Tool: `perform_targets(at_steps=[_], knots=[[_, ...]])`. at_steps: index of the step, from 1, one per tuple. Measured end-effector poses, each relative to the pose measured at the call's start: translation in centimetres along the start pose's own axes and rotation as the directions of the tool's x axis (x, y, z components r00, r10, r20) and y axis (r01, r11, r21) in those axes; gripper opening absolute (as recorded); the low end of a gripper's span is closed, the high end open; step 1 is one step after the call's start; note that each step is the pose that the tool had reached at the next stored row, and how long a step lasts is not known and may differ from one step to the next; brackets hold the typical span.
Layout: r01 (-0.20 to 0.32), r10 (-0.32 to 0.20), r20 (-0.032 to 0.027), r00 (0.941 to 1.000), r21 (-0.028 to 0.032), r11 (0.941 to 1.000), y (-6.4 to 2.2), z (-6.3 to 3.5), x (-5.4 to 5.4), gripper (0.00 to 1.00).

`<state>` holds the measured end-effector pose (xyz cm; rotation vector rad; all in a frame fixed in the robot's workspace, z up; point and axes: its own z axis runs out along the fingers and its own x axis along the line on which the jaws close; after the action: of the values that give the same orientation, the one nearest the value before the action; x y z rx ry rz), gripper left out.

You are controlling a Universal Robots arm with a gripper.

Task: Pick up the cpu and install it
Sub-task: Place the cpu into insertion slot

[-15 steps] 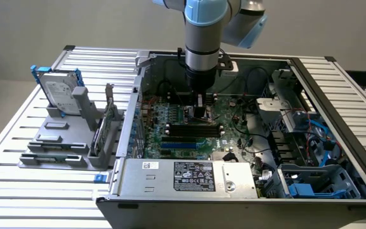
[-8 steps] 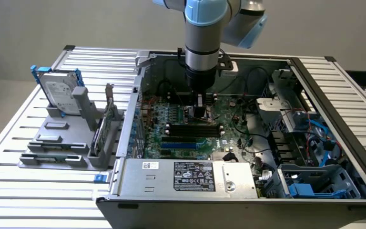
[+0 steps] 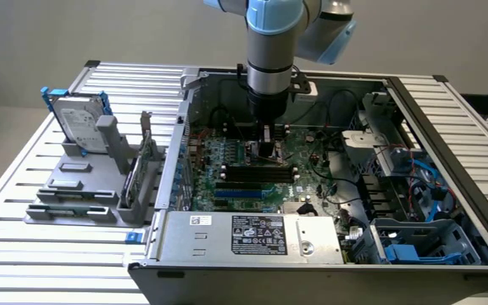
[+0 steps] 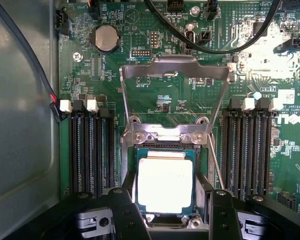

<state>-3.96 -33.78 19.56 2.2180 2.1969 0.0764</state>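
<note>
One cpu (image 4: 165,185), one claw (image 4: 169,196)

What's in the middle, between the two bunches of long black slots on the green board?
The cpu, a shiny flat square. The wrist view shows it lying between one slot bank and the other slot bank.

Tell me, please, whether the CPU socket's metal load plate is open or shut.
Open: the load plate stands swung back from its hinge, leaving the cpu uncovered, its silver top showing.
</note>
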Motion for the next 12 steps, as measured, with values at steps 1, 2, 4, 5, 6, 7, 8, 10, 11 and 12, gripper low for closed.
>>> perform_targets(at_steps=[1,2,4,5,6,7,8,10,11,12], knots=[[0.000,0.000,0.0010,1.0000,-0.0001,1.0000,0.00,0.01,0.00,0.55],[0.000,0.000,0.0020,1.0000,0.0000,1.0000,0.00,0.01,0.00,0.55],[0.000,0.000,0.0036,1.0000,0.0000,1.0000,0.00,0.02,0.00,0.55],[0.000,0.000,0.0042,1.0000,0.0000,1.0000,0.00,0.02,0.00,0.55],[0.000,0.000,0.0045,1.0000,-0.0001,1.0000,0.00,0.03,0.00,0.55],[0.000,0.000,0.0049,1.0000,0.0000,1.0000,0.00,0.03,0.00,0.55],[0.000,0.000,0.0054,1.0000,-0.0001,1.0000,0.00,0.03,0.00,0.55],[0.000,0.000,0.0063,1.0000,-0.0003,1.0000,0.00,0.04,0.01,0.55],[0.000,0.000,0.0067,1.0000,-0.0002,1.0000,0.00,0.04,0.02,0.56],[0.000,0.000,0.0070,1.0000,-0.0002,1.0000,0.00,0.04,0.02,0.56]])
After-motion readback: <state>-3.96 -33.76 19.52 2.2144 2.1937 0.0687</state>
